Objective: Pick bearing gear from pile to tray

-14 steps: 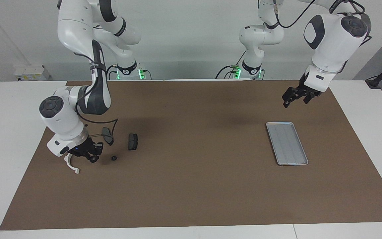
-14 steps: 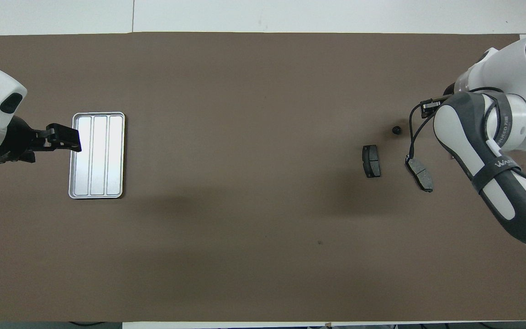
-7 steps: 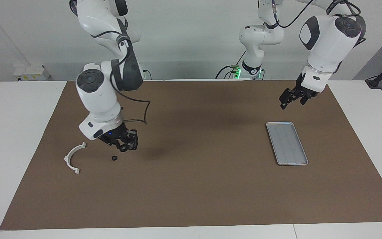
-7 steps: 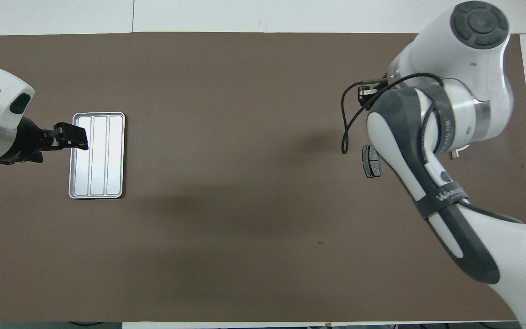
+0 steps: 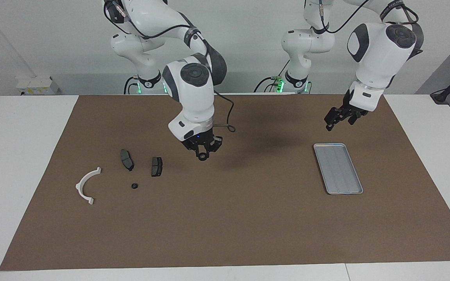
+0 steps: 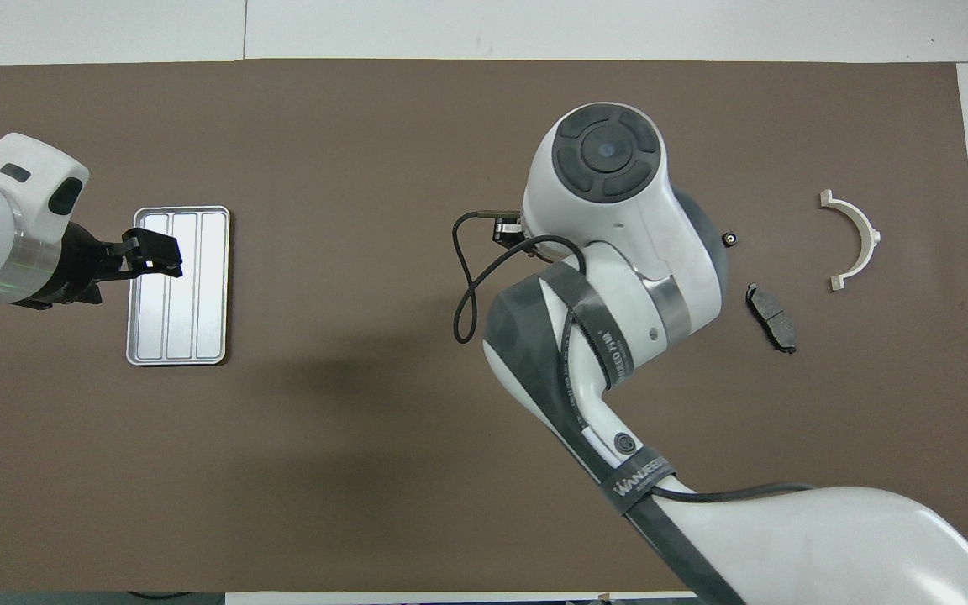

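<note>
Facing view first, taking the tray (image 5: 338, 168) as my landmark. I see a brown mat (image 5: 233, 218) covering most of a white table (image 5: 10, 156), with a pale wall at the robots' end and green lights at both arm bases.

Well away from the tray, toward the right arm's end of the table, lies the pile: a white arc bracket (image 5: 86, 185) at the outermost spot, then two dark brake pads (image 5: 127, 159) (image 5: 156, 166) side by side, and a small black round piece (image 5: 134, 185) a little farther from the robots than the pads.

Between pile and tray, the right gripper (image 5: 202, 153) hangs over bare mat, its fingers pinched on a small black bearing gear (image 5: 202, 156); I cannot tell which way the gear faces.

The tray lies flat and empty, its long axis running away from the robots, skewed slightly, ridges lengthwise.

The left gripper (image 5: 336, 118) waits in the air; in the overhead view its tips (image 6: 156, 252) cover the tray's edge, jaws spread wide, holding nothing.
</note>
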### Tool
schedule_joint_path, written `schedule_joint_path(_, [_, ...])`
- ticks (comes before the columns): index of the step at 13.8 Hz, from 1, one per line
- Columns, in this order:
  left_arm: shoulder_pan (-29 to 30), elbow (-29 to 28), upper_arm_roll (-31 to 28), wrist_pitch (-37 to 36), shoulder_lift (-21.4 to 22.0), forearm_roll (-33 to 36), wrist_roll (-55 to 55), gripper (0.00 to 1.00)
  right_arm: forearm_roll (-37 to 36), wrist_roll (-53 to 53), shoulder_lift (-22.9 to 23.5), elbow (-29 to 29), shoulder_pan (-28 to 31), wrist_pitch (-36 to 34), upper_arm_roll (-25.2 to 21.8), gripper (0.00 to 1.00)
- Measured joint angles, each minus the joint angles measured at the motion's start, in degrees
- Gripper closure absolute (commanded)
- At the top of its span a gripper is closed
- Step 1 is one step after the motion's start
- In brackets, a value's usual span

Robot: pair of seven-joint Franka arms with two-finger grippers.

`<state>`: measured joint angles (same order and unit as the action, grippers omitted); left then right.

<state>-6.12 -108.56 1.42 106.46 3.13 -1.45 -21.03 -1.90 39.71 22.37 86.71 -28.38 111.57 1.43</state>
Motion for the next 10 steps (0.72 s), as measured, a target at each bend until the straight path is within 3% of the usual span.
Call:
schedule_joint_path(5, [-1.0, -1.2, 0.0, 1.2, 0.1, 0.0, -2.0, 0.0, 0.0, 5.0, 4.0, 0.8, -4.7, 6.9, 0.0, 0.8])
schedule_joint_path(10, [-1.9, -1.9, 0.0, 2.2, 0.1, 0.0, -3.5, 0.0, 0.0, 5.2, 8.5, 0.9, -5.6, 12.3, 0.0, 0.8])
